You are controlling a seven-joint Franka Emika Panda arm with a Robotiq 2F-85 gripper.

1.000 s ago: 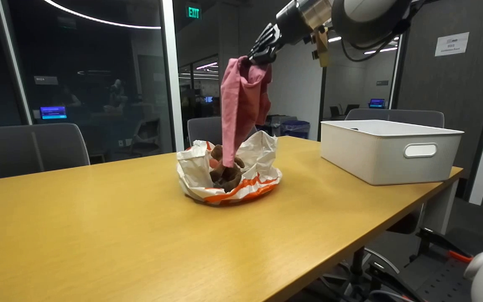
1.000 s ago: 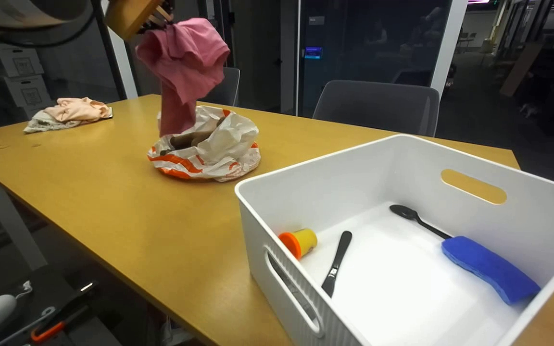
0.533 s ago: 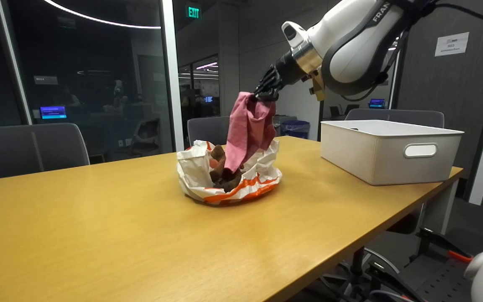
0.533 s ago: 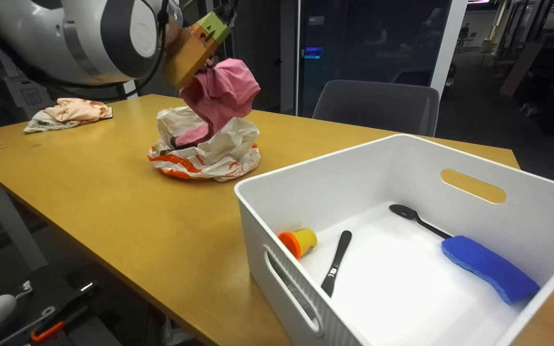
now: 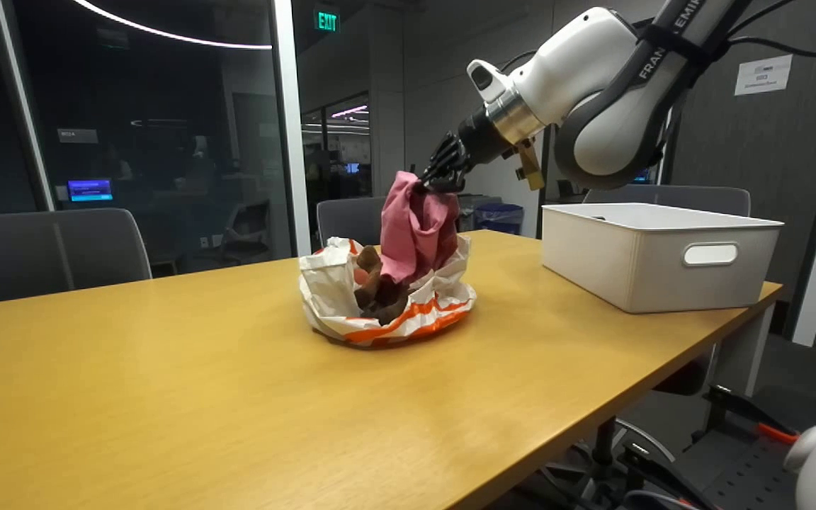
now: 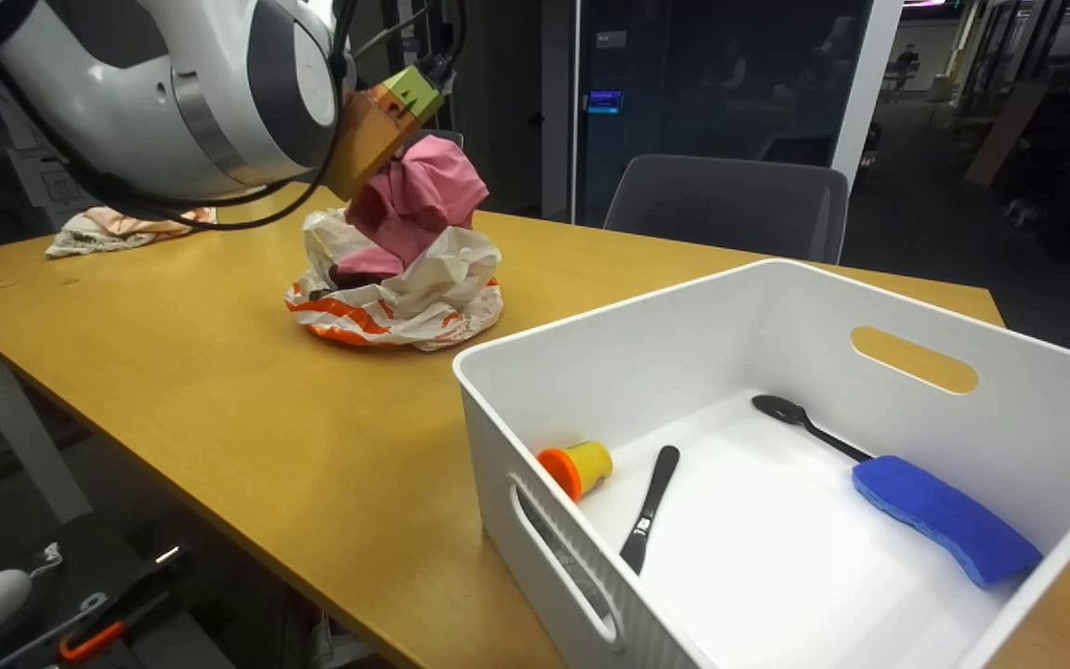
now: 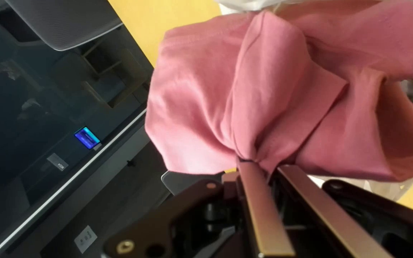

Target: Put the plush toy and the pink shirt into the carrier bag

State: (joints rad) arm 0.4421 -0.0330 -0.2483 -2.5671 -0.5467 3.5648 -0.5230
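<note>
Your gripper (image 7: 266, 166) pinches pink shirt (image 5: 403, 237); lower folds hang inside bag (image 5: 324, 287), over brown toy (image 5: 382, 306); white bin (image 5: 656, 273) right of bag in both exterior views

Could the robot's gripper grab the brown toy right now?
Probably not: the gripper is clamped on the pink shirt, which hangs partly over the plush toy in the carrier bag.

An office meeting room is indicated: a long table (image 5: 167, 397), grey chairs (image 6: 726, 209), glass walls (image 5: 146, 85), a small lit screen (image 5: 90, 190) and a green EXIT sign (image 5: 327, 21) are noted.
</note>
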